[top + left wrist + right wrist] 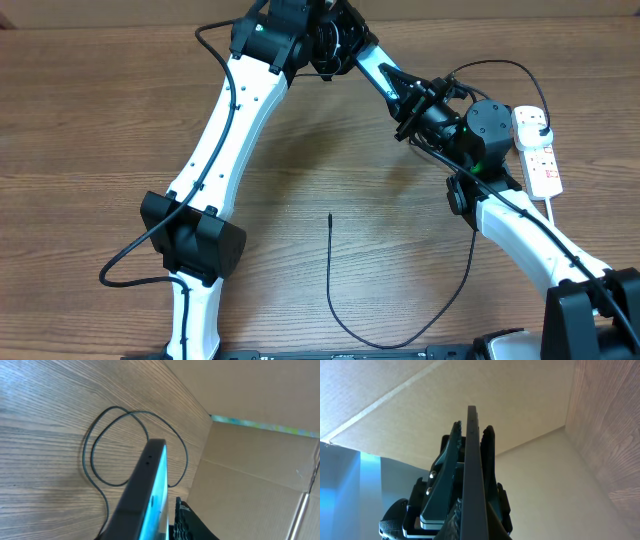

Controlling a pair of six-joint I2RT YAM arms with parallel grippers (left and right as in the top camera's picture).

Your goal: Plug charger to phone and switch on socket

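Note:
The phone (372, 68) hangs edge-on above the far middle of the table, between my two grippers. My right gripper (405, 95) is shut on its right end; in the right wrist view the dark phone edge (472, 460) runs up between the right gripper's (472, 527) fingers. My left gripper (345, 50) straddles the other end. The lit blue screen (159, 490) shows a thin gap to the left gripper's (162, 517) right finger (187, 522); its other finger is hidden. The charger (333, 290) lies loose on the table, tip (330, 216) pointing away. The socket (543, 165) lies at the right.
A cardboard wall (250, 475) closes the table's far side just behind the phone. A thin black cable (100, 445) loops on the wood below the phone. A white plug (530, 122) sits in the socket's far end. The left arm's own cable (130, 255) trails at the left.

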